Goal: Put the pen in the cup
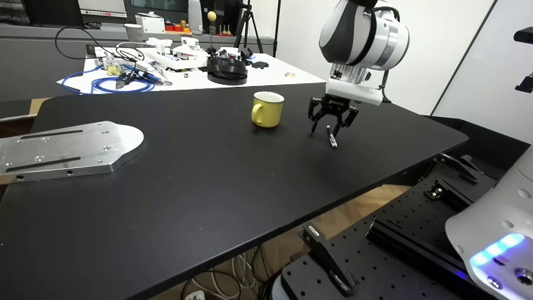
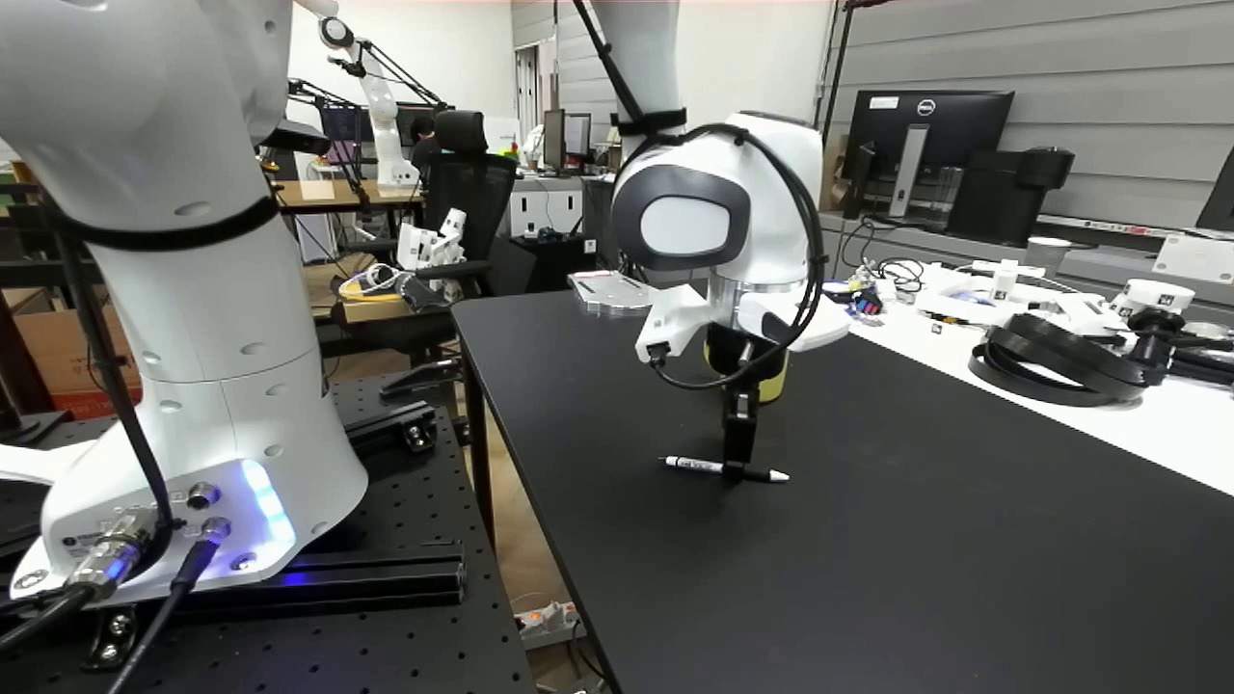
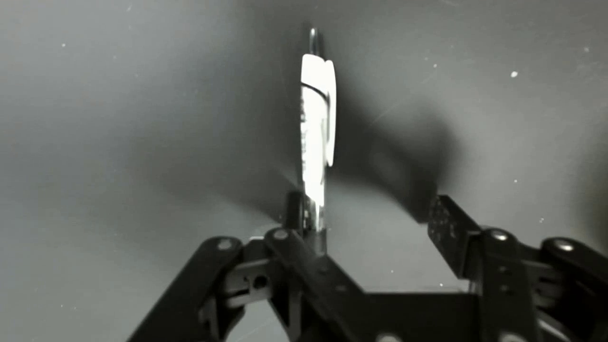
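Note:
The pen (image 1: 332, 137) lies flat on the black table in both exterior views. It is white with a dark section; it also shows in an exterior view (image 2: 694, 465) and in the wrist view (image 3: 313, 128). My gripper (image 1: 324, 131) is open and low over the pen (image 3: 366, 213). In the wrist view the pen is close beside the left finger, which hides its lower end; the right finger stands well apart from it. Whether the left finger touches the pen, I cannot tell. The yellow cup (image 1: 267, 110) stands upright beside the gripper; in an exterior view (image 2: 771, 386) the gripper mostly hides it.
A silver metal plate (image 1: 70, 146) lies at the far end of the black table (image 1: 187, 200). A white table (image 1: 287, 68) with cables, white parts and black rings adjoins the black table's back. The black table's front edge drops off beside the robot base.

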`<control>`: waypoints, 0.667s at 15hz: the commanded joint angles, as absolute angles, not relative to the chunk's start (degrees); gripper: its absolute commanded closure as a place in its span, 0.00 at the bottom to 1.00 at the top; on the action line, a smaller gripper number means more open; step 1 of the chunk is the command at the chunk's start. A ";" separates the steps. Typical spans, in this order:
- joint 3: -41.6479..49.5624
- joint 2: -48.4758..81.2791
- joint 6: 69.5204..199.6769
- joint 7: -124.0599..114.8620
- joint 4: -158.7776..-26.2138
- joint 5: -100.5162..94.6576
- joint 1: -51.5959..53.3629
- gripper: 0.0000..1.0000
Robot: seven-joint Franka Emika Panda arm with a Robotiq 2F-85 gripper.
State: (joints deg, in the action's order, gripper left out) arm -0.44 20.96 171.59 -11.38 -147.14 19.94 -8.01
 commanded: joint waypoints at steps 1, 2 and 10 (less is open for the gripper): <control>-2.39 21.38 173.06 -10.40 -147.18 22.15 -10.22 0.61; -2.44 21.45 172.85 -10.46 -147.04 22.27 -10.54 0.66; -1.55 21.84 171.90 -11.76 -146.00 22.34 -11.15 0.97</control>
State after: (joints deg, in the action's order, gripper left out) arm -1.74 20.69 171.98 -11.22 -146.90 21.55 -10.36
